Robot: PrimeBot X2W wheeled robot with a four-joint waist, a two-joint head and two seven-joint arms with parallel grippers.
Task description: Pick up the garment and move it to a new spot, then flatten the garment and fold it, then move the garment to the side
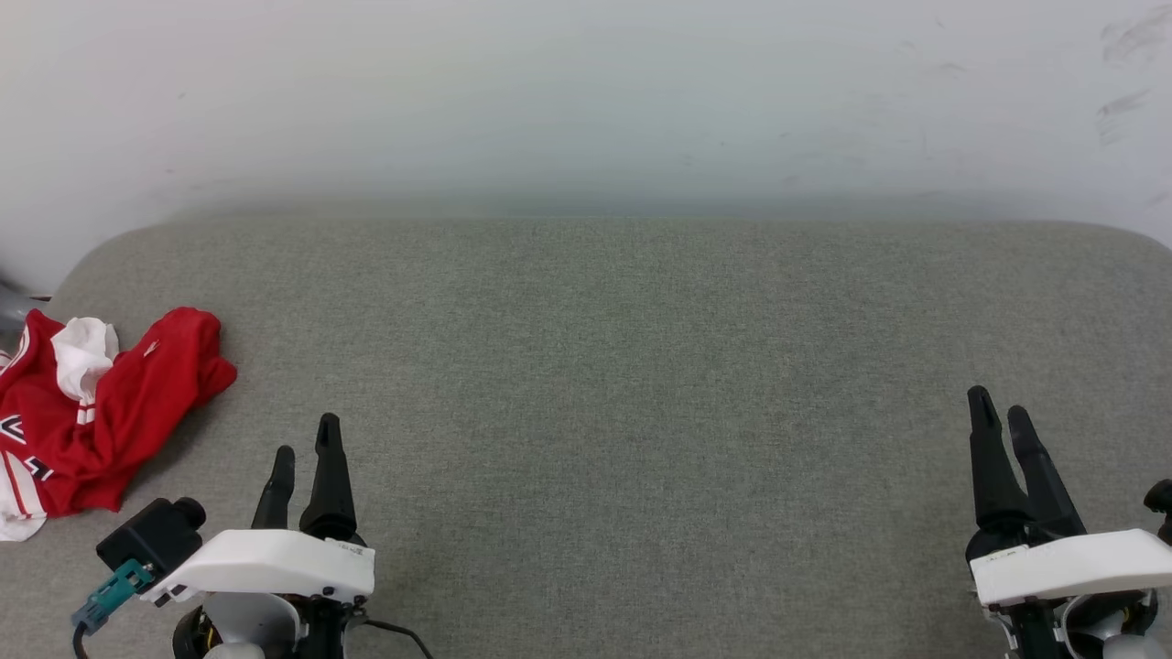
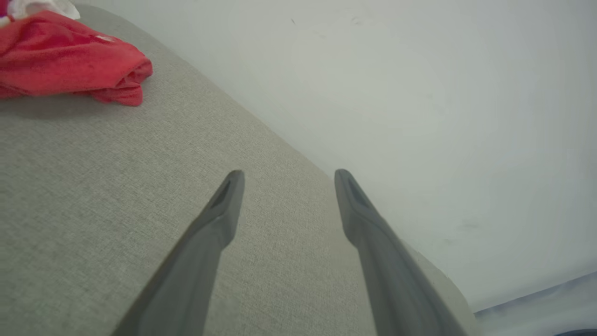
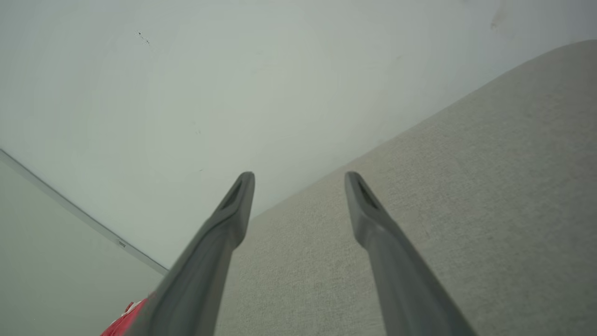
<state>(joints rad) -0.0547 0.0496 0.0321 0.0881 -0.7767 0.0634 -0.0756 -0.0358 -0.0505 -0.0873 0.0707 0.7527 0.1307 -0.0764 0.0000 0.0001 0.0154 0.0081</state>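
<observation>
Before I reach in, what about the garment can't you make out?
- Head view: garment cut off by the left edge; crumpled folds hide most of its print.
- Left wrist view: mostly off the top-left corner.
- Right wrist view: a red sliver at the bottom edge, partly behind a finger of the right claw.

Head camera looked down on the pad; wrist cameras sat low over it, facing the wall; all shared the shirt.
</observation>
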